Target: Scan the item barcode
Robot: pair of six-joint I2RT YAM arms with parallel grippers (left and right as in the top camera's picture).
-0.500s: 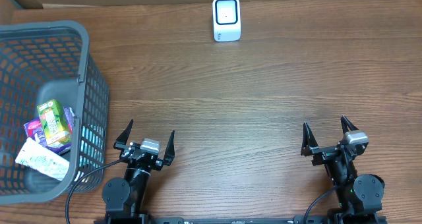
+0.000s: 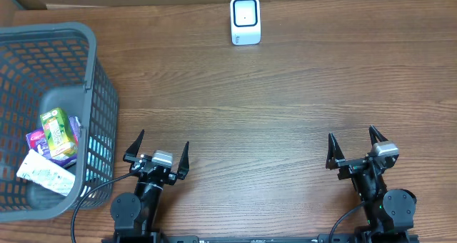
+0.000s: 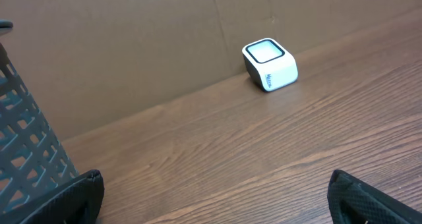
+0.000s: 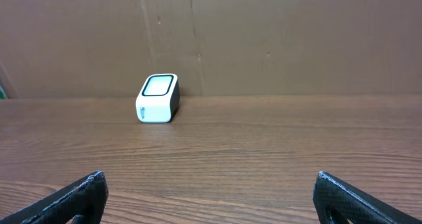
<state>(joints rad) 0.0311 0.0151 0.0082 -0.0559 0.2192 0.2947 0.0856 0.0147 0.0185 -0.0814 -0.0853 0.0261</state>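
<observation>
A white barcode scanner (image 2: 245, 20) stands at the back middle of the wooden table; it also shows in the left wrist view as scanner (image 3: 270, 65) and in the right wrist view as scanner (image 4: 158, 98). Several packaged items lie in the grey basket (image 2: 93, 71) at the left: a green carton (image 2: 57, 132), a purple pack (image 2: 39, 141) and a white pack (image 2: 44, 173). My left gripper (image 2: 158, 154) stands open near the front edge, just right of the basket, with nothing between its fingers. My right gripper (image 2: 355, 147) is open at the front right, also holding nothing.
A brown cardboard wall (image 4: 264, 39) runs behind the scanner along the table's back edge. The basket's mesh wall (image 3: 26, 151) fills the left of the left wrist view, close to that gripper.
</observation>
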